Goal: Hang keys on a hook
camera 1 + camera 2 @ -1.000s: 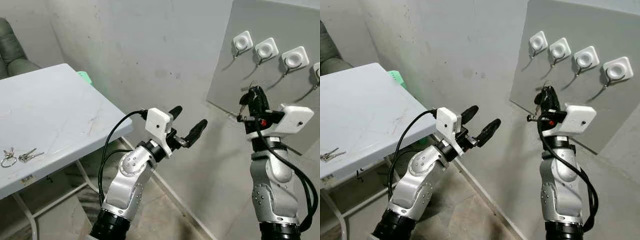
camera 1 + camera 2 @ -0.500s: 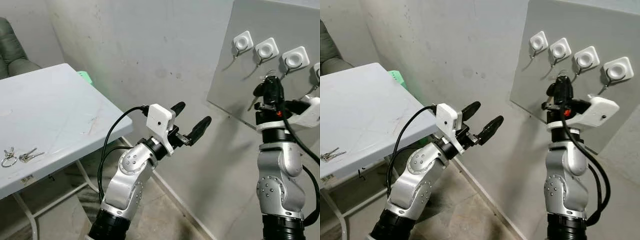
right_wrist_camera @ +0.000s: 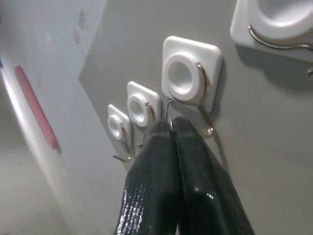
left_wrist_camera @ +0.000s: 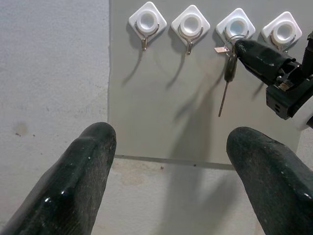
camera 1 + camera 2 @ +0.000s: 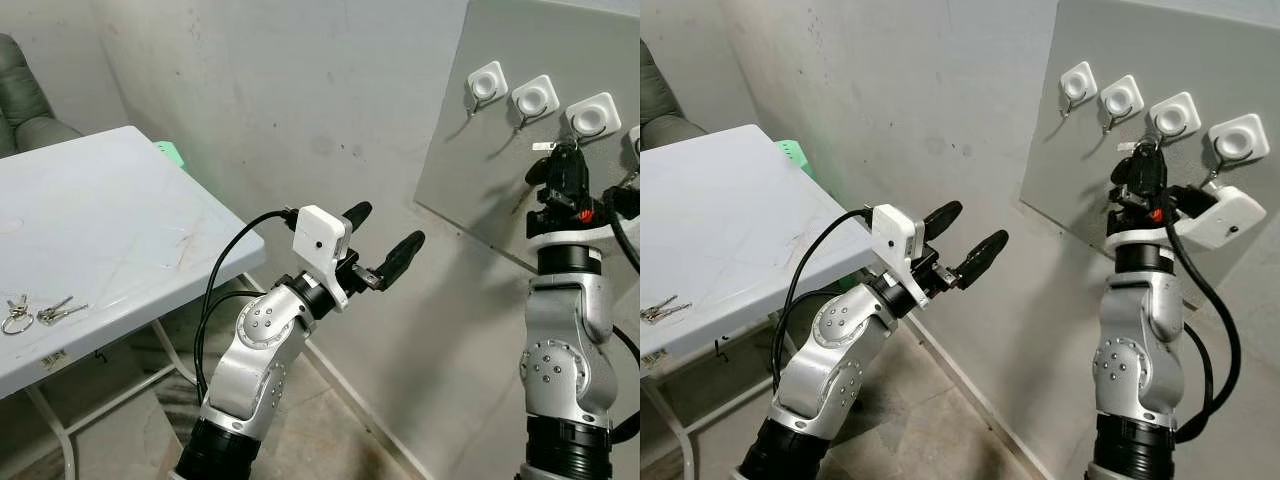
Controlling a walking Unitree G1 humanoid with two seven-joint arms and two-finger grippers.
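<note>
keys (image 4: pixel 230 63) in right claw (image 5: pixel 1143 160) at third hook (image 4: pixel 236 28)

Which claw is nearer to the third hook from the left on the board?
The right. The right claw is up at the third hook, shut on the keys just under it. The left claw is open in mid-air, well off to the board's left and lower.

Hook bases (image 4: pixel 190 23): white squares with round white centres; silver wire hooks.
Board (image 4: pixel 161 117): plain grey.
Wall (image 5: pixel 300 120): pale grey, blotched and stained.
Bench (image 5: pixel 90 220): light grey-white top, white legs.
Keys on bench (image 5: pixel 40 312): silver.
Key at hook (image 4: pixel 230 66): dark head, silver ring.
Left end effector (image 5: pixel 383 245): black fingers, white wrist housing, silver arm.
Right end effector (image 5: pixel 1145 165): black fingers, small red mark.
Sofa (image 5: pixel 25 105): dull green.
</note>
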